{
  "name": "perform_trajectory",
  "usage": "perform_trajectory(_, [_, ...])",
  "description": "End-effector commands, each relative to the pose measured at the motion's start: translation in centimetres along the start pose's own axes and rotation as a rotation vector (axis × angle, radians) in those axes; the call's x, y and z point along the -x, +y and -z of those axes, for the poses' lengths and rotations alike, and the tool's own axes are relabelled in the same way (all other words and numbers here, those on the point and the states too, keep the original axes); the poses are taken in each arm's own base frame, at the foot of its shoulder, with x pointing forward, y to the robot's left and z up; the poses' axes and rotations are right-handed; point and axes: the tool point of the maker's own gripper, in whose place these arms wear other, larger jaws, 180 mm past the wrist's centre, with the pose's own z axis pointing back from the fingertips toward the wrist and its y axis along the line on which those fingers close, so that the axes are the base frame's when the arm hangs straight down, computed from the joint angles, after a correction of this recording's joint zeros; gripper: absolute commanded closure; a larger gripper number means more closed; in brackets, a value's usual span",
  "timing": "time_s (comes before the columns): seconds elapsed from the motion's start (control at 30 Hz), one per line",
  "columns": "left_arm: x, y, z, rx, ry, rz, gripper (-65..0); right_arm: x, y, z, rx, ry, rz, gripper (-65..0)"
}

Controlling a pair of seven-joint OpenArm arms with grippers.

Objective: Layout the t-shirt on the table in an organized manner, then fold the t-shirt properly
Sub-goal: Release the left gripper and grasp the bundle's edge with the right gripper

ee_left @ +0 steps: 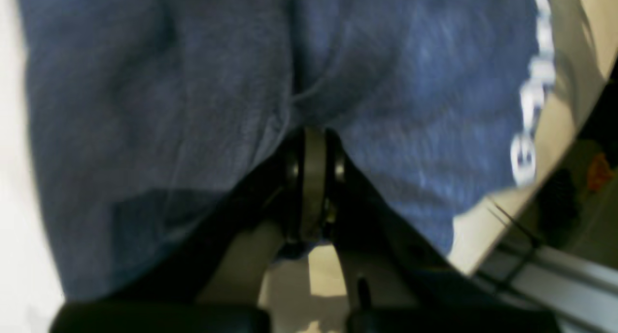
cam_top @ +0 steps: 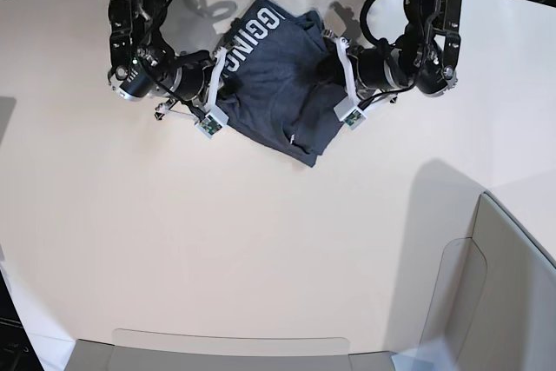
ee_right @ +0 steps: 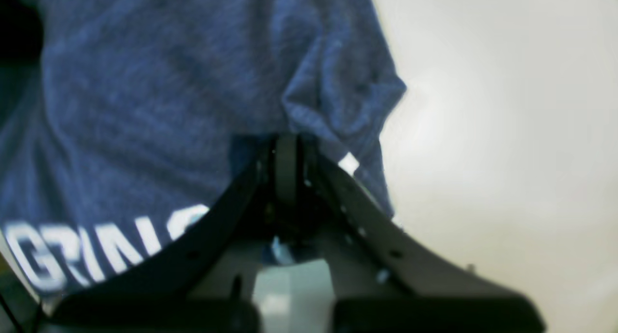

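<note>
From where I stand, the step in hand looks like spreading the t-shirt [cam_top: 282, 84] flat. To do it well, I judge the two arms should draw apart evenly and keep the cloth taut between them, lowering it so the hem meets the counter [cam_top: 261, 241] first and no crease gets trapped underneath.

The near part of the counter, low in the base view, is bare. Further up, the shirt hangs bunched between the two arms near the top centre of the frame, its white lettering [cam_top: 254, 28] turned toward the upper left.

The right gripper [ee_right: 287, 154], at the shirt's left edge in the base view, is pinched tight on a fold of blue cloth. The left gripper [ee_left: 314, 149], at the shirt's right edge there, is likewise clamped narrow on the fabric, which drapes away above it.
</note>
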Motion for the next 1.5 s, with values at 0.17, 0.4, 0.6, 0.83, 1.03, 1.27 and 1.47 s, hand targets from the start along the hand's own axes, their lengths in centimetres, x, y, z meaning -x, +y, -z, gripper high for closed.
perform_trajectory(0.17, [-4.6, 0.3, -0.7, -0.016, -0.103, 0.042, 0.0, 0.8, 0.0, -2.3, 0.048, 0.016, -0.062, 0.0])
perform_trajectory(0.4, [-6.1, -0.3, -0.5, -0.001, -0.137, 0.048, 0.0, 1.3, 0.5, -3.3, 0.059, 0.018, -0.082, 0.0])
perform_trajectory(0.6, [-6.3, -0.8, 0.0, 0.016, -0.148, 0.030, 0.0, 0.5, 1.9, -2.7, 0.024, 0.012, -0.121, 0.0])
perform_trajectory(0.83, [-9.0, -1.6, -3.0, -0.028, -0.256, 0.103, 0.0, -4.8, 2.5, -4.3, 0.041, -0.118, -0.235, 0.0])
perform_trajectory(1.03, [-9.6, 0.3, -7.2, -0.134, -0.437, 0.052, 0.0, -8.1, 3.0, -4.9, -0.008, -0.219, -0.244, 0.0])
perform_trajectory(1.27, [-7.3, 3.9, -10.0, -0.254, -0.467, -0.046, 0.0, -8.3, 4.5, -3.5, -0.067, -0.215, -0.217, 0.0])
perform_trajectory(1.47, [-5.5, 4.5, -10.2, -0.279, -0.444, -0.085, 0.0, -5.9, 6.6, -0.2, -0.177, -0.138, -0.183, 0.0])
